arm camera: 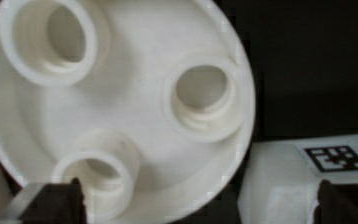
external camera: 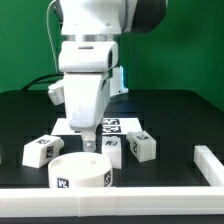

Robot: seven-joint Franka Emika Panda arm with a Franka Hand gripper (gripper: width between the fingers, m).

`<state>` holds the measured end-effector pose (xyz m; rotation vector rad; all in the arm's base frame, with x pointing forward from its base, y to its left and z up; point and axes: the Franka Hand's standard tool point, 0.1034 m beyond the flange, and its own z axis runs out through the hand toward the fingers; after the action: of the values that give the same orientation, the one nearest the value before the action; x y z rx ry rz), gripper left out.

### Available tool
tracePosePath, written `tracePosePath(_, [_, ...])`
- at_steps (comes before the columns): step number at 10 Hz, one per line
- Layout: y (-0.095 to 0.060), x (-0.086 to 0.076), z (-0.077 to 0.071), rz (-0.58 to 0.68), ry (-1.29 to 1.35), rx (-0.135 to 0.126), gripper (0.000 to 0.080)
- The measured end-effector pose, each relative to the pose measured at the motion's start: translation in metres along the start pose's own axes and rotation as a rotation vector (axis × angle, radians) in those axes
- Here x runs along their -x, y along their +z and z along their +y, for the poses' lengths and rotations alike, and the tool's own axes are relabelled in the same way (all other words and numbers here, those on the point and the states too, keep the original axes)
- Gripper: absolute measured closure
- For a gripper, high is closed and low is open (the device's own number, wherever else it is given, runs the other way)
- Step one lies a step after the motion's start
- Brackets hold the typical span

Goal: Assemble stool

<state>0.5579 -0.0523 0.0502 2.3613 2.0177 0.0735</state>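
Our gripper (external camera: 90, 143) hangs with jaws spread wide and empty just above the round stool seat (external camera: 82, 179), over its rim; we judge the next move is straight down.

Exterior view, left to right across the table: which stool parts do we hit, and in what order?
leftmost leg → round seat → middle leg → right leg → white rail at the exterior view's right edge

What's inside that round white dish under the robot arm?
The seat holds three round sockets, all empty. A dark pincer fingertip hides a bit near one socket.
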Motion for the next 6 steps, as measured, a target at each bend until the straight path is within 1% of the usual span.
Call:
tracePosePath(1, [0.004,0.002,-0.003,0.0,-0.015,-0.005,0.015])
tracePosePath(3, [0.016,0.008,-0.005,0.004,-0.042,-0.002,0.015])
tracePosePath(4, [0.02,0.01,-0.007,0.004,-0.039,-0.009,0.015])
tracePosePath(6, [0.029,0.014,-0.005,0.006,-0.039,-0.016,0.015])
